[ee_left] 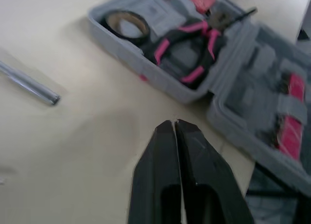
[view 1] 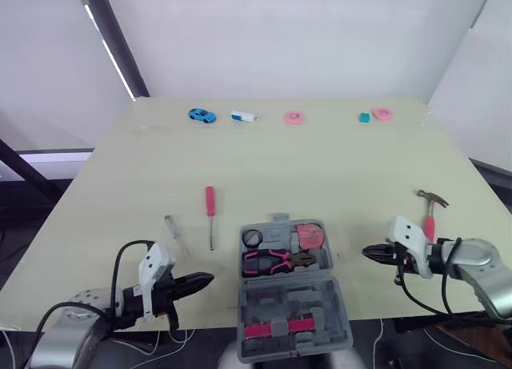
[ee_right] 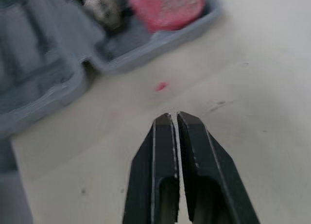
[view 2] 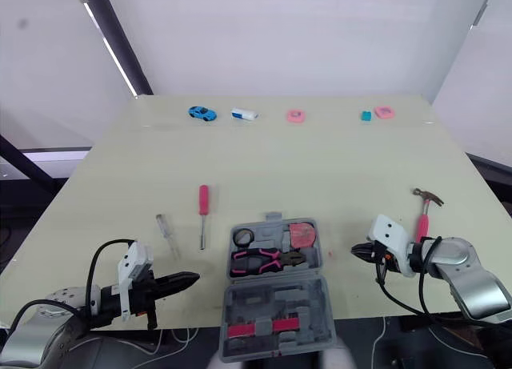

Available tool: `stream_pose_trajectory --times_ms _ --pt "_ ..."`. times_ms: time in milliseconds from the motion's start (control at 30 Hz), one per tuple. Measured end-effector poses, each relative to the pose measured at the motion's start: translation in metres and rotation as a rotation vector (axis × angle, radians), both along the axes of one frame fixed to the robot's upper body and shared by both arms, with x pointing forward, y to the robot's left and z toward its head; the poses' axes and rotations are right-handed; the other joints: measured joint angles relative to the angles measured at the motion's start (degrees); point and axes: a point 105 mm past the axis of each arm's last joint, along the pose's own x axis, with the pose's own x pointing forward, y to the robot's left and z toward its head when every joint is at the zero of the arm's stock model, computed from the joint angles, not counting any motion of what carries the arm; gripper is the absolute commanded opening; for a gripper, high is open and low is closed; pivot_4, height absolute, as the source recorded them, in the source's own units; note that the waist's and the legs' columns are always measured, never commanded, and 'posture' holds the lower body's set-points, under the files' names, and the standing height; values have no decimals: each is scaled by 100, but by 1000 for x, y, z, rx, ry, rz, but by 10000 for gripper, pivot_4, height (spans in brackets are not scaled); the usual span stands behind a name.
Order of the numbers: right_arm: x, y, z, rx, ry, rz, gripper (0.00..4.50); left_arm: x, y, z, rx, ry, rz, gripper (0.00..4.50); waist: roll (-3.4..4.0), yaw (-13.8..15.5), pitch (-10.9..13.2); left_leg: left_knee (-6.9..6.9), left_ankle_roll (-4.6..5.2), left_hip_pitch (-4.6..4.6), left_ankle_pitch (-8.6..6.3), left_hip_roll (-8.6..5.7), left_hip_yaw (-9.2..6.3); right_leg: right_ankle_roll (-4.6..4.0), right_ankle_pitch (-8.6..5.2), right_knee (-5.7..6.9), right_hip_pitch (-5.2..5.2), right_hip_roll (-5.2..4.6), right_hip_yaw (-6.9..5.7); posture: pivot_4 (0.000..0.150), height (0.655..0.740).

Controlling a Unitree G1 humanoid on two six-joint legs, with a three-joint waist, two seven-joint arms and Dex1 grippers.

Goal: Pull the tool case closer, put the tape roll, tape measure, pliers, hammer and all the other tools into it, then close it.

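While both claws sit low over the near edge of the table [view 1: 336, 169], neither one holds anything. The left claw [view 1: 204, 282] has its two black fingers pressed together, and so does the right claw [view 1: 370, 252]. Between their tips lies the tool case [view 1: 320, 301], opened flat. Its long axis runs from the robot outward, with the lid half nearest the robot overhanging the table edge and the tray half beyond it. The left claw points at the case from one side across a short stretch of bare table. The right claw points at the tray's wall from the other side, near it but apart.

Inside the tray, the tape roll [view 1: 253, 238] lies flat in the far corner on the left claw's side, and the pink tape measure [view 1: 309, 236] lies in the far corner on the right claw's side. The pliers [view 1: 276, 261] lie crosswise, pink handles toward the left claw and nose toward the right claw.

The hammer [view 1: 430, 217] rests on the table just beyond the right claw's wrist. Its long axis runs away from the robot, with the head at the far end. A red-handled screwdriver [view 1: 210, 213] lies straight out from the left claw's tip, handle far and shaft end near. A clear-handled screwdriver [view 1: 174, 229] lies beyond that claw's wrist, slightly slanted.
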Motion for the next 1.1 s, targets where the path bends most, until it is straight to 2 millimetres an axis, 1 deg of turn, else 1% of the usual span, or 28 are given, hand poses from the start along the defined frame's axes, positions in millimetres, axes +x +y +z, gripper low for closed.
stream_pose_trajectory --times_ms 133,200,300,333,500,700,867,900,1100 --pt "0 16 -4 -73 17 115 759 4 -1 -8 42 15 -64 1382 -1 18 3 8 0 2 1 0 5 -2 1 11 0 1 -3 1500 7400" --pt "-1 26 -11 -101 34 161 759 7 -4 -14 64 25 -99 1382 -3 25 4 14 -1 1 1 1 4 -2 1 15 1 1 -2 1500 7400" --pt "-1 31 -18 -129 49 186 759 9 -7 -17 85 24 -125 1382 -3 31 4 16 -1 -2 1 0 5 -2 1 14 1 0 -1 1500 7400" --pt "1 32 -20 -146 45 192 759 11 -9 -18 90 24 -139 1382 -3 30 4 17 -1 -2 1 0 7 -1 2 14 1 0 1 1500 7400" --pt "7 47 -22 -208 12 253 759 26 -34 -18 93 -17 -205 1382 -3 33 4 35 -1 -8 1 1 7 16 11 28 1 5 -6 1500 7400" --pt "3 55 -26 -226 26 298 759 34 -46 -16 98 -35 -243 1382 -3 25 4 52 0 -8 1 1 6 17 12 39 2 6 -6 1500 7400" --pt "3 58 -26 -233 31 296 759 35 -52 -20 98 -28 -262 1382 -3 29 4 79 0 -10 1 2 2 11 9 46 12 6 -9 1500 7400" --pt "3 61 -27 -233 30 299 759 36 -53 -24 90 -18 -258 1382 -3 15 4 85 0 -10 1 5 2 8 8 47 13 7 -9 1500 7400" --pt "4 63 -27 -229 39 292 759 39 -52 -25 81 -37 -267 1382 -2 20 3 88 0 -5 1 7 -1 2 11 51 16 10 -12 1500 7400"
